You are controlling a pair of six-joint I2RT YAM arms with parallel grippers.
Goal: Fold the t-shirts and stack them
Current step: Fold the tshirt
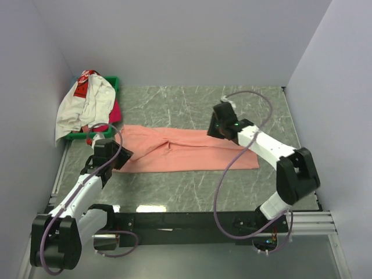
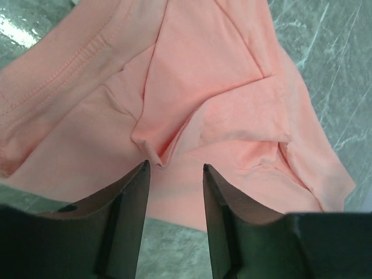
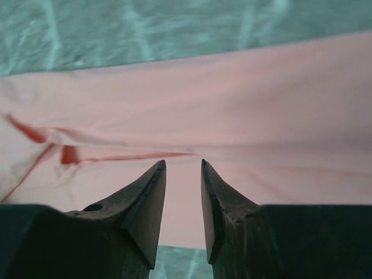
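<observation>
**A:** Starting at the left, what is sitting in the green tray (image 1: 115,84)?

**B:** A white shirt with a red patch (image 1: 87,104) is lying crumpled over the tray and spilling past its left rim. A magenta shirt (image 1: 115,111) is showing beneath it at the tray's right side.

**A:** And the left gripper (image 2: 174,165)?

**B:** It is hovering just in front of the tray, jaws spread and gripping nothing. A raised fold of the salmon shirt (image 1: 186,152) is lying just beyond its fingertips.

**A:** Where is that shirt lying?

**B:** It is stretching across the table (image 1: 192,192) as a long band, running rightward from the tray's near right corner. It is wrinkling at the end nearest the tray.

**A:** The right gripper (image 3: 183,163)?

**B:** It is hanging well to the right of the tray, above the salmon cloth. Its jaws are standing parted by a narrow gap, with nothing between them.
</observation>
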